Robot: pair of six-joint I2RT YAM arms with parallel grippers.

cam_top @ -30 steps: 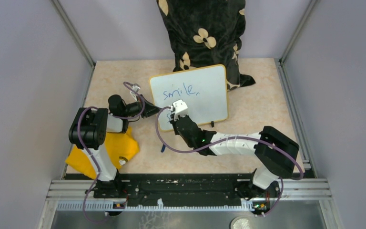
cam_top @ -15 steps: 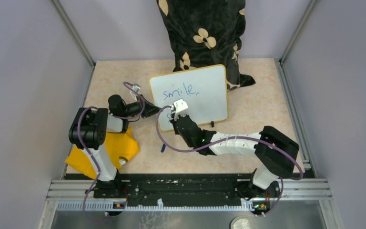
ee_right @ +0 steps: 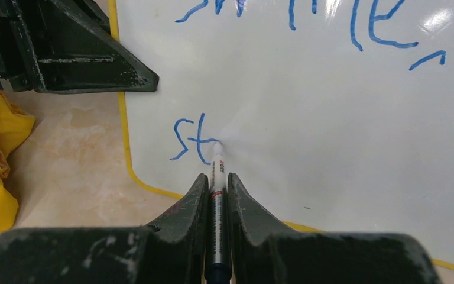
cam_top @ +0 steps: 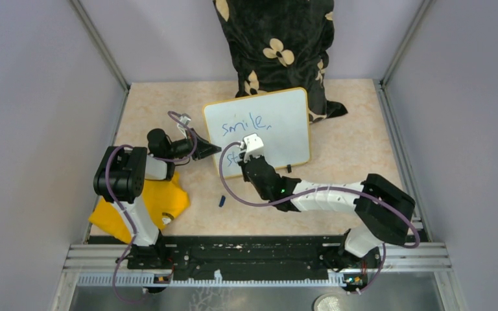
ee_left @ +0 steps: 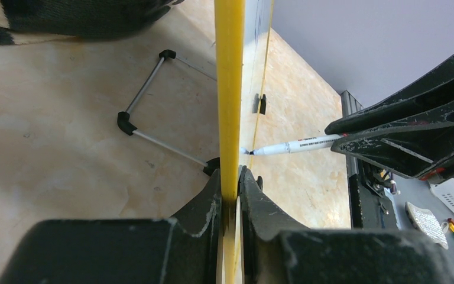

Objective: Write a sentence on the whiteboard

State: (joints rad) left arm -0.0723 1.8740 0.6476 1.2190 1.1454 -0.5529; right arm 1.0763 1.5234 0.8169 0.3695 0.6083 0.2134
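Right gripper (ee_right: 217, 180) clenching slim white blue-tipped marker (ee_right: 217, 168), long axis pointing straight ahead. Tip touching propped white yellow-rimmed whiteboard (ee_right: 343, 154) mid-table, just right of blue handwritten sentence (ee_right: 201, 142) reading "st". Blank surface lying rightward. Left gripper (ee_left: 230, 177) pinching board's left rim.

beige table (cam_top: 363, 129) bears whiteboard (cam_top: 285, 123), yellow cloth (cam_top: 168, 201) and small blue cap (cam_top: 222, 201).

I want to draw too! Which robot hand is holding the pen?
The right gripper: it pinches the marker, tip on the whiteboard beside "st". The left gripper only clamps the whiteboard's yellow rim.
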